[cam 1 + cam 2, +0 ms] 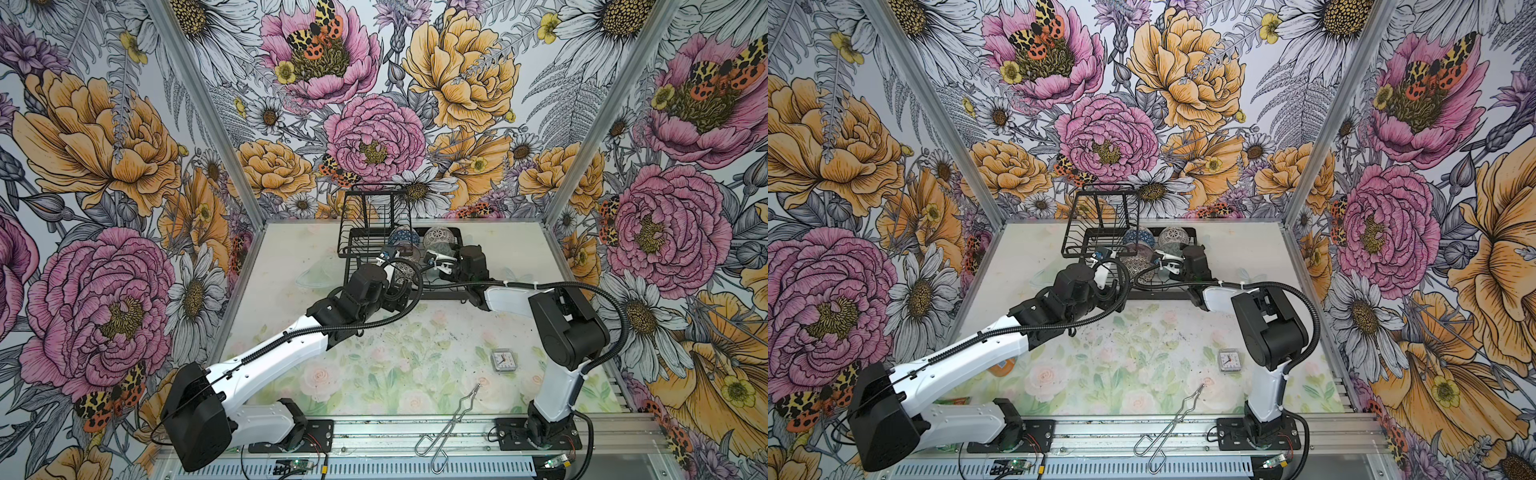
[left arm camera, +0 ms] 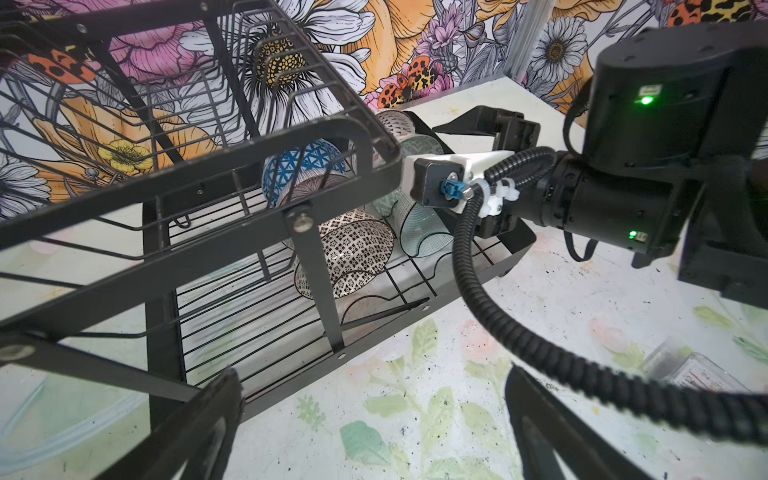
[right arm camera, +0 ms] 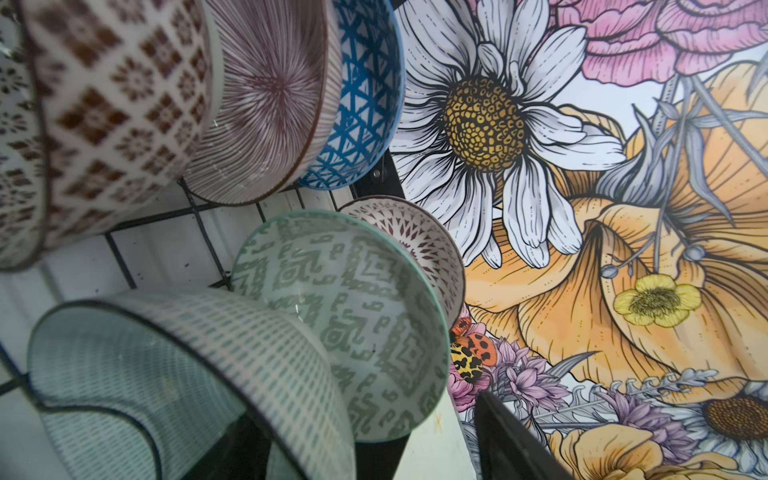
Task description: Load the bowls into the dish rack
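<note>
Progress: all six bowls [image 2: 353,249] stand on edge in the dish rack [image 2: 158,257]; loading judged complete, only withdrawal left.
Row at right gripper [image 1: 435,261]: mint bowl [image 3: 166,374] nearest, maze bowl [image 3: 353,324], dotted bowl [image 3: 432,249].
Row beyond it: mosaic bowl [image 3: 104,104], pink-striped bowl [image 3: 270,95], blue-triangle bowl [image 3: 365,104].
Upper shelf [image 2: 353,137]: bare.
Right gripper: jaws spread astride mint bowl's wall, pinching nothing.
Left gripper [image 2: 374,382]: spread wide, empty.

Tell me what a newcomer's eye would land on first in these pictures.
The loud floral wallpaper on all three walls hits first. Next comes the black dish rack at the back of the table, with patterned bowls standing on edge in its lower tray, among them the blue triangle bowl and the green maze bowl. The left arm and right arm both reach toward it.
</note>
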### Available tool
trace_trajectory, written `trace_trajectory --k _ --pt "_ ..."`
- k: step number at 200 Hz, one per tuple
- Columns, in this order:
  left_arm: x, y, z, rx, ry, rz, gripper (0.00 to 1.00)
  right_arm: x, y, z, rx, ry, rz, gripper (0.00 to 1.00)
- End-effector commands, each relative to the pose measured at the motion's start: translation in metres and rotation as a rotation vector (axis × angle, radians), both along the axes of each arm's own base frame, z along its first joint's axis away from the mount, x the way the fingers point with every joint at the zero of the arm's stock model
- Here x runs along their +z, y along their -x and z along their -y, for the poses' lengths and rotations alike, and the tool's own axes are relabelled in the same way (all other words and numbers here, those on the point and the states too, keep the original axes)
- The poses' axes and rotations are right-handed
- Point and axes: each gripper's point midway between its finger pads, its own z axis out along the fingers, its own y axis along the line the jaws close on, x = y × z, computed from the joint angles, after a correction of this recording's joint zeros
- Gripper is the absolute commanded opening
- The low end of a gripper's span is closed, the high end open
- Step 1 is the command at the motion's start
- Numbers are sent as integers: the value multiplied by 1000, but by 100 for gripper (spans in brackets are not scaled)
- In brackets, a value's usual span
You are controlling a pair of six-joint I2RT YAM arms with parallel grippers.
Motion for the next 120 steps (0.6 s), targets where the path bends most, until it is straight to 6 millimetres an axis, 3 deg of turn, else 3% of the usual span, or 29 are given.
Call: trace_trajectory --k 1,38,79,102,120 --pt "20 -1 -14 7 30 44 99 38 9 0 -1 -98 60 83" --pt "31 -3 -49 72 56 83 99 68 28 7 -14 -181 89 99" --pt "40 -7 -112 242 120 196 99 111 68 19 -44 -418 89 100" --pt "38 -10 -155 375 163 260 99 134 89 41 -124 -605 97 99" --pt "27 -12 -187 484 163 306 99 141 100 71 -244 -742 114 99"
